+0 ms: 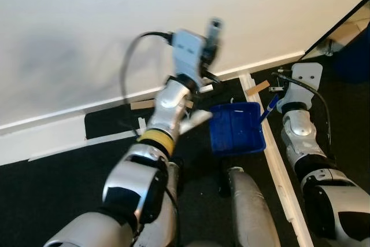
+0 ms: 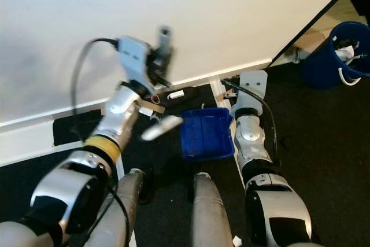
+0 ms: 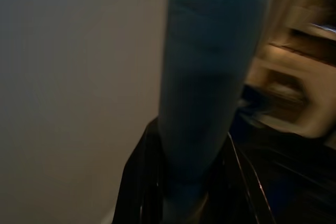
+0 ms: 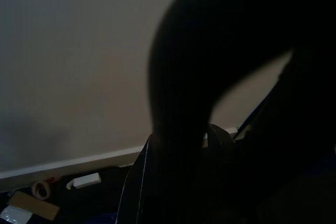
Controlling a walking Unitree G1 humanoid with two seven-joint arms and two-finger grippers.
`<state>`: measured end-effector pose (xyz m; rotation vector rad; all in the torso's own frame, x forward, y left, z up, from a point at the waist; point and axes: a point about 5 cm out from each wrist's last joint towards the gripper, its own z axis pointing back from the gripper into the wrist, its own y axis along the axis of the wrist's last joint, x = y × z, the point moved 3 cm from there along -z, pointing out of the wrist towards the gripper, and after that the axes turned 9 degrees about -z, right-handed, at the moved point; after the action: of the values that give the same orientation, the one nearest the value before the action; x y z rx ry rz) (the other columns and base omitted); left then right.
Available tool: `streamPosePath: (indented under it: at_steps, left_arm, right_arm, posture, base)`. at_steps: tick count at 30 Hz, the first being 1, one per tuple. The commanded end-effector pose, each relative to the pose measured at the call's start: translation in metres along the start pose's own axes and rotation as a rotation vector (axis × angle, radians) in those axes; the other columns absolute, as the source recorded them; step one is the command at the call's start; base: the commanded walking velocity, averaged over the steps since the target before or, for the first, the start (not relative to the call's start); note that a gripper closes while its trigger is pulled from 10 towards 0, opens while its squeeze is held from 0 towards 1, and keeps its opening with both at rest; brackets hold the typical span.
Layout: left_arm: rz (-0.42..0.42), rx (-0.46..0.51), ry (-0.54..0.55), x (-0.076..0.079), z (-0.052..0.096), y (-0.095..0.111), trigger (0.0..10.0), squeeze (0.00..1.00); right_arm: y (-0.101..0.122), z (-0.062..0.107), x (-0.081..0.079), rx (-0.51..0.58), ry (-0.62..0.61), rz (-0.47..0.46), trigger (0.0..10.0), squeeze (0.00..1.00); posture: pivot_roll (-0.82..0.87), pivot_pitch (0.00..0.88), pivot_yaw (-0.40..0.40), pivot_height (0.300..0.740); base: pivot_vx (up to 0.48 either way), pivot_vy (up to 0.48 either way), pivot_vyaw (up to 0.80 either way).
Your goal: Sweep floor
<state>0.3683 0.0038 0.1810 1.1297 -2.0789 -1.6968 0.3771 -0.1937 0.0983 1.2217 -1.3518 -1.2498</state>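
Note:
My left gripper (image 1: pixel 209 53) is raised in front of the white wall and shut on a brush's blue-grey handle (image 3: pixel 202 93). The handle's tip (image 1: pixel 215 25) sticks up above the fingers, and the pale, blurred brush head (image 1: pixel 193 121) hangs just left of the dustpan. A blue dustpan (image 1: pixel 236 126) lies on the black floor between my arms. My right gripper (image 1: pixel 277 92) is up by the wall, shut on the dustpan's blue handle (image 1: pixel 269 107). In the right wrist view that handle is a dark shape (image 4: pixel 178 129) between the fingers.
Bits lie on the black floor by the baseboard: a cardboard scrap (image 1: pixel 141 104), a white piece (image 2: pixel 176 93), and a tape roll (image 4: pixel 39 189). White strips (image 1: pixel 280 172) run across the floor. A blue bucket (image 2: pixel 335 50) stands at the far right. My legs (image 1: pixel 248 206) are below the dustpan.

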Motion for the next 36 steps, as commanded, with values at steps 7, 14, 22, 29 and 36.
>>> streamPosePath:
  at_steps: [7, 14, 22, 29, 36]
  left_arm:
    - [0.05, -0.019, -0.316, 0.023, 0.033, 0.0, 10.0, 0.0]
    - [-0.088, -0.09, 0.021, -0.042, 0.053, 0.0, 10.0, 0.0]
    - [-0.153, -0.31, 0.151, -0.055, 0.114, -0.031, 10.0, 0.0]
    - [-0.158, -0.441, 0.234, -0.055, 0.154, -0.056, 10.0, 0.0]
    - [-0.135, -0.556, 0.369, -0.063, 0.195, -0.07, 10.0, 0.0]
  right_arm:
    - [-0.074, 0.043, 0.003, -0.324, 0.014, 0.024, 10.0, 0.0]
    - [-0.079, 0.048, 0.003, -0.348, 0.019, 0.035, 10.0, 0.0]
    - [-0.096, 0.066, 0.005, -0.402, 0.015, 0.05, 10.0, 0.0]
    - [-0.107, 0.078, 0.013, -0.45, -0.005, 0.055, 10.0, 0.0]
    - [-0.113, 0.084, 0.024, -0.485, -0.044, 0.042, 10.0, 0.0]
  posture:
    - [0.07, 0.384, 0.032, 0.74]
    - [0.09, 0.35, 0.029, 0.74]
    - [0.09, 0.288, 0.014, 0.74]
    - [0.1, 0.237, -0.005, 0.74]
    - [0.11, 0.183, -0.033, 0.74]
  base:
    - [0.0, 0.0, 0.0]
    - [0.0, 0.0, 0.0]
    - [0.0, 0.0, 0.0]
    - [0.0, 0.0, 0.0]
    - [0.0, 0.0, 0.0]
